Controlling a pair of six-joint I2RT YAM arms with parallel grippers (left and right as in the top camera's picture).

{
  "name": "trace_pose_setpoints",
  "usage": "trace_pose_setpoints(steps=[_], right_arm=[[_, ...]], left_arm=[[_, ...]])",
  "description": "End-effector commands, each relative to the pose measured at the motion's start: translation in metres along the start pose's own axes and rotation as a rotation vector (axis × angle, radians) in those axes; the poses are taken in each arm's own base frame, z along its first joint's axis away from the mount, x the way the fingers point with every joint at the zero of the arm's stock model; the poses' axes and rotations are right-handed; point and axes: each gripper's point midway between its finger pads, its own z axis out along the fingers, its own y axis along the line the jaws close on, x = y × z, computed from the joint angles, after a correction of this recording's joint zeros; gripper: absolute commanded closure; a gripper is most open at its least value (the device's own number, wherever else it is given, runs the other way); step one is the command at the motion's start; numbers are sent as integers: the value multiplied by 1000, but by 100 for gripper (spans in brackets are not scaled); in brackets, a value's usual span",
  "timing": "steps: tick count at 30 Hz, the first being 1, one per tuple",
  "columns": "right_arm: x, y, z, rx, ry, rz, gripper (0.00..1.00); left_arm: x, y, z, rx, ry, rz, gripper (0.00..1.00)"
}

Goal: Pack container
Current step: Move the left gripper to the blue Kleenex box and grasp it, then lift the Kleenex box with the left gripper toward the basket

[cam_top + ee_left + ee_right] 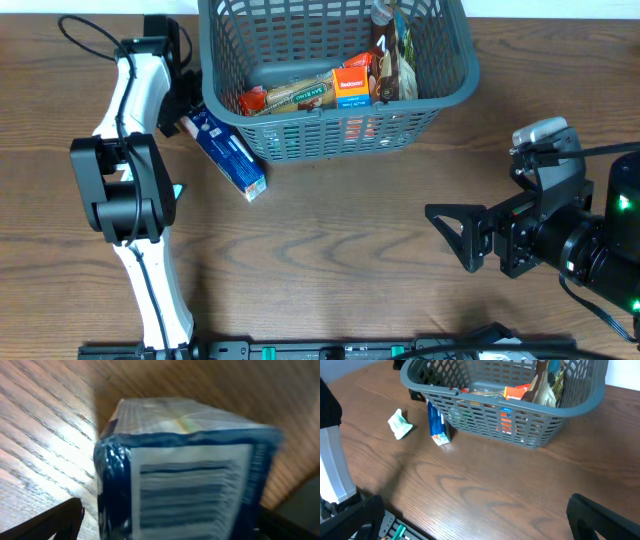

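The dark grey slotted container (330,135) stands at the back middle of the table and also shows in the right wrist view (485,397). It holds a red-and-tan packet (285,98), an orange box (351,87) and a brown bag (395,50). A blue-and-white box (228,152) lies on the table against the container's front left corner. My left gripper (186,118) is at the box's far end. In the left wrist view the box (190,485) fills the space between the jaws (170,520), with a thin gap at the left finger. My right gripper (447,235) is open and empty, high over the table.
A small crumpled green-and-white wrapper (400,424) lies on the table left of the blue box (437,424), by the left arm (125,180). A dark rail (330,350) runs along the table's front edge.
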Motion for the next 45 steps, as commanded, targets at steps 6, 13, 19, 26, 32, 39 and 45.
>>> trace_pose_setpoints(steps=[6,13,19,26,32,39,45], right_arm=[[-2,-2,-3,8,-10,19,1],[-2,-2,-3,8,-10,19,1],[-2,-2,-3,8,-10,19,1],[-2,-2,-3,8,-10,19,1],[-2,-2,-3,8,-10,19,1],[-2,-2,-3,8,-10,19,1],[-2,-2,-3,8,-10,19,1]], left_arm=[[0,1,12,-11,-11,-4,2],[7,7,21,-24,7,-20,12],[7,7,21,-26,10,-21,36],[2,5,9,-8,-15,-23,62],[-19,23,-34,-3,-96,-69,70],[-60,82,-150,-29,-356,-189,75],[-61,105,-286,123,-646,-258,81]])
